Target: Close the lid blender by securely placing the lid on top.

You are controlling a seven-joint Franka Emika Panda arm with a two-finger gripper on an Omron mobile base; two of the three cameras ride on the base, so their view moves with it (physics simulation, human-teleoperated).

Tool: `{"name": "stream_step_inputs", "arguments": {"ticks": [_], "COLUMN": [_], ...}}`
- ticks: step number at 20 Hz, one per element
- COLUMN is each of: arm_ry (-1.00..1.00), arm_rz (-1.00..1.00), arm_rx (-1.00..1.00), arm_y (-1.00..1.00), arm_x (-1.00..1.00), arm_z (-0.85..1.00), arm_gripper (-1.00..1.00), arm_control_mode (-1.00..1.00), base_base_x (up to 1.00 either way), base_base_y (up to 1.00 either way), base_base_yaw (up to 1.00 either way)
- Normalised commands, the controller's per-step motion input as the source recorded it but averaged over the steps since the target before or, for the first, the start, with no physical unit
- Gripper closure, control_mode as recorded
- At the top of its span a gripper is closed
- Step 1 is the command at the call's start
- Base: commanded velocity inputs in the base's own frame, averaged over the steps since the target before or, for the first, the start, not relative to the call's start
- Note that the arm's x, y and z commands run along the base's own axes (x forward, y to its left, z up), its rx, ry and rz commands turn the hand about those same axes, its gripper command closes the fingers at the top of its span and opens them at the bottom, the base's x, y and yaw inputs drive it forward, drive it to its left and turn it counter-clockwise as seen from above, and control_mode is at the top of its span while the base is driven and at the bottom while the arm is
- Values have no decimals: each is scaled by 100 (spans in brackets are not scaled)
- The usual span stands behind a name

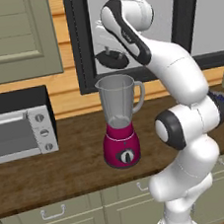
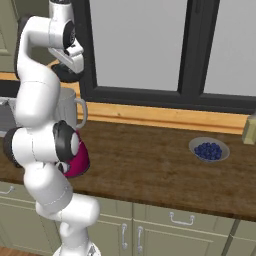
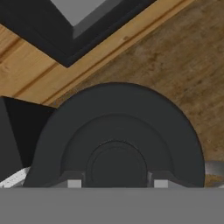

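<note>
The blender (image 1: pixel 120 133) stands on the wooden counter (image 1: pixel 65 159), with its magenta base and black dial toward me and its clear jar (image 1: pixel 117 98) open at the top. In the right base view my arm partly hides the blender (image 2: pixel 80 160). The black round lid (image 1: pixel 113 59) hangs tilted a little above the jar's rim, slightly behind it. My gripper (image 1: pixel 109 52) is shut on the lid's centre knob. In the hand view the lid (image 3: pixel 116 131) spreads wide between the fingertips (image 3: pixel 74 183), with the gripper (image 3: pixel 117 183) closed on the knob.
A silver toaster oven (image 1: pixel 18 125) sits left of the blender. A shallow bowl of blue berries (image 2: pixel 209 150) lies on the counter to the right, with a bottle (image 2: pixel 250 129) at the far right edge. A dark window frame (image 2: pixel 185 50) rises behind the counter.
</note>
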Motion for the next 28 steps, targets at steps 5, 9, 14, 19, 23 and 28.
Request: {"name": "stream_step_inputs", "arguments": {"ticks": [5, 9, 14, 19, 23, 28], "arm_ry": [1, 0, 0, 0, 0, 0], "arm_rz": [2, 1, 1, 3, 4, 4], "arm_rx": [-1, -6, -9, -9, -5, -2], "arm_y": [35, 1, 0, 0, 0, 4], "arm_x": [0, 0, 0, -3, -11, -4], "arm_z": [-7, -32, -15, -13, -12, -7], "arm_gripper": [100, 100, 100, 100, 100, 100], "arm_control_mode": [-100, -100, -100, -100, -100, -100], "base_base_x": [0, 0, 0, 0, 0, 0], "base_base_y": [0, 0, 0, 0, 0, 0], "base_base_yaw": [0, 0, 0, 0, 0, 0]}}
